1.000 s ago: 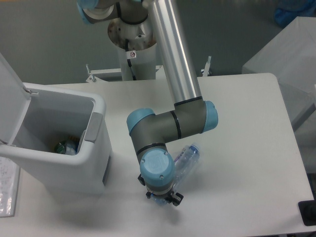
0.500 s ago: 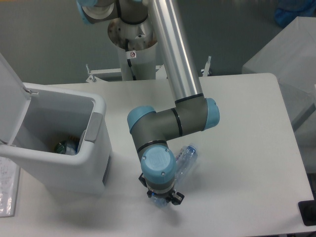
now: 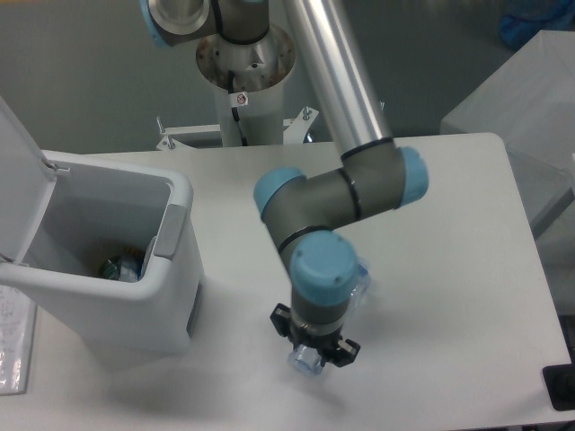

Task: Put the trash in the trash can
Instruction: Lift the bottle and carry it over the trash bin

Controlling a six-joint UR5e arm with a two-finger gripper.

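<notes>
Moved since the earlier pictures: arm wrist and gripper (image 3: 316, 352), shifted rightward over the desk (image 3: 449, 269), carrying the bottle (image 3: 357, 285) along; bin unchanged.

Item 1, bottle: clear plastic, mostly hidden under the wrist. A clear portion shows just behind and right of the fingers, and a clear rounded end shows just below them. It is lifted off the desk, not sliding on it.

Item 2, fingers: pointing down, black tips either side of the clear end; judged closed on the bottle, though contact itself is masked by the wrist.

Item 3, trash can (image 3: 171, 260): white, lid up, well to the left of the fingers. Some coloured and clear scraps (image 3: 119, 267) lie at its bottom; which piece of trash they are cannot be made out.

Progress, as judged: something already in the bin, bottle secured but well apart from the opening. Remaining: carry the bottle left, over the rim, and release it inside.
</notes>
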